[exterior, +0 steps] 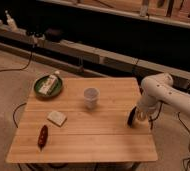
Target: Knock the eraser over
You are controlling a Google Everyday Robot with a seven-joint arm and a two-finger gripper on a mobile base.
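The eraser [131, 117] is a small black oblong slab standing near the right edge of the wooden table [93, 137], leaning slightly. My gripper [141, 116] hangs from the white arm [160, 90] that reaches in from the right. It is low over the table's right edge, right next to the eraser on its right side. I cannot tell whether it touches the eraser. A clear cup [91, 97] stands upright near the table's middle, to the left of the eraser.
A green plate [39, 91] with a tube-like item on it sits at the table's back left. A flat whitish block [57, 118] and a red object [42, 136] lie at the front left. Cables run over the floor, and a dark shelf stands behind.
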